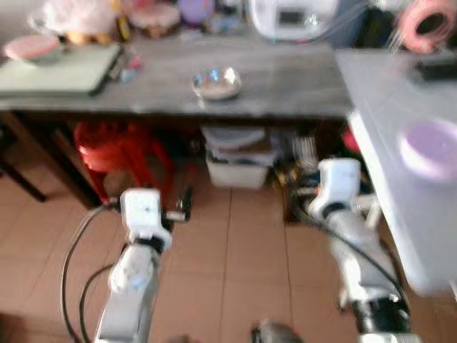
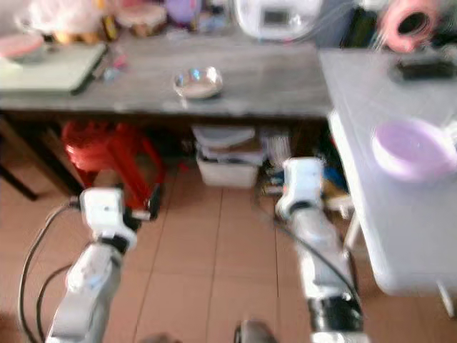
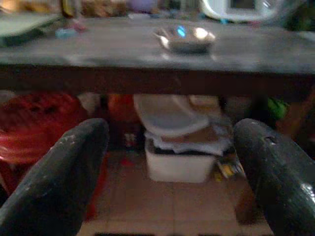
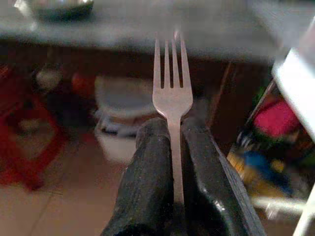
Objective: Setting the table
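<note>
Fork (image 4: 172, 93): metal, four tines, clamped by its handle between the two black fingers (image 4: 145, 182) of the right gripper (image 4: 173, 162). Tines project straight out past the fingertips, toward the edge of the grey table (image 1: 285, 78). Fingers pressed together on the handle, one on each side.

Right gripper, position: held low over the tiled floor (image 1: 235, 243), in front of the grey table and beside the white table (image 1: 385, 143) on the robot's right.

Left gripper (image 3: 170, 162): fingers spread wide, nothing between them, touching nothing. Held above the floor, facing the underside of the grey table.

Grey table, contents: steel bowl (image 1: 216, 83) near the front edge, well above and ahead of both grippers; green tray (image 1: 57, 70) at the left end with a pink dish (image 1: 32, 48) on it; white appliance (image 1: 293, 16) at the back. Other items along the back are too blurred to identify.

White table, contents: lilac bowl (image 2: 414, 148); pink ring-shaped object (image 1: 428, 23) at the far end.

Under the grey table: red stool (image 1: 118, 146); white bin (image 1: 235, 168) with stacked items on top.
</note>
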Robot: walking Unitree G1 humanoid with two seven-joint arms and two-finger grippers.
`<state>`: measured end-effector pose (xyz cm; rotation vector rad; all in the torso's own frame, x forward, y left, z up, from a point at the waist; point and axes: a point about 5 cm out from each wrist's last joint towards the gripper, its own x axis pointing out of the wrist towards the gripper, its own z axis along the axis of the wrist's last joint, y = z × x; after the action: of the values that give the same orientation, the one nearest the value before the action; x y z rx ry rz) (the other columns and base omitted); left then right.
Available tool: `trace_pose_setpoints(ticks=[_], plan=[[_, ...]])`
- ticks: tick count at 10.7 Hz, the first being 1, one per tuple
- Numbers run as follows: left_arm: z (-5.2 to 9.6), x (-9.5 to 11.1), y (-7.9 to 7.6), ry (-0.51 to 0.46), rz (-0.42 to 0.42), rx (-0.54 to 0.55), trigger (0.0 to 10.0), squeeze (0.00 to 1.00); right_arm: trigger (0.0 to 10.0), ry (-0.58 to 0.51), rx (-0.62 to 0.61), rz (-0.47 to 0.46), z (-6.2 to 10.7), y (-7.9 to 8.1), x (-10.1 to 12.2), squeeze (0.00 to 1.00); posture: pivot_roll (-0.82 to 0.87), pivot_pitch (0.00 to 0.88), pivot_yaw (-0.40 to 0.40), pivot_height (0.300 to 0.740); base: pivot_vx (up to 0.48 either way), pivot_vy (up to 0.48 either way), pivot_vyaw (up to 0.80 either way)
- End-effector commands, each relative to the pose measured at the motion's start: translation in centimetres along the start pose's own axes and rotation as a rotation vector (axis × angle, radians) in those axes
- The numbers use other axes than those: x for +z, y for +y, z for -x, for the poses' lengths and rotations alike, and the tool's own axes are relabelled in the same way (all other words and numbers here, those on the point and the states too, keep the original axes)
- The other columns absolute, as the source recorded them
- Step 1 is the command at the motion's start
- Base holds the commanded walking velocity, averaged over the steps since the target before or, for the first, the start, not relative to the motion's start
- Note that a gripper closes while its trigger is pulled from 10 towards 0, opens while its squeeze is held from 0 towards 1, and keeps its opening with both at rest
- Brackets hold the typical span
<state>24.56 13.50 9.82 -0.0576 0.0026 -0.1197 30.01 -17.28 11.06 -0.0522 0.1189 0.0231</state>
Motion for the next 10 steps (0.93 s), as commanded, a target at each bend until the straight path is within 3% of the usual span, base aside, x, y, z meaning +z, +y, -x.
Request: trace_pose_setpoints(ticks=[1,7,10], plan=[[0.1,0.1,0.7,-0.007,-0.025,0.02,10.0,0.0,0.0,-0.06,-0.008,0.006,-0.5,0.4,1.4,0.0,0.0,0.063,0.034,0.74,0.48,0.0,0.0],[0.0,0.2,0.6,-0.012,-0.027,0.022,10.0,0.0,0.0,-0.102,-0.049,0.043,-1.2,-0.4,2.2,0.0,0.01,0.067,0.033,0.74,0.48,0.0,0.0],[0.1,0.2,0.8,-0.003,-0.021,0.029,10.0,0.0,0.0,-0.074,-0.091,0.012,-1.3,-1.2,1.8,0.0,0.01,0.08,0.036,0.74,0.462,0.0,0.0]])
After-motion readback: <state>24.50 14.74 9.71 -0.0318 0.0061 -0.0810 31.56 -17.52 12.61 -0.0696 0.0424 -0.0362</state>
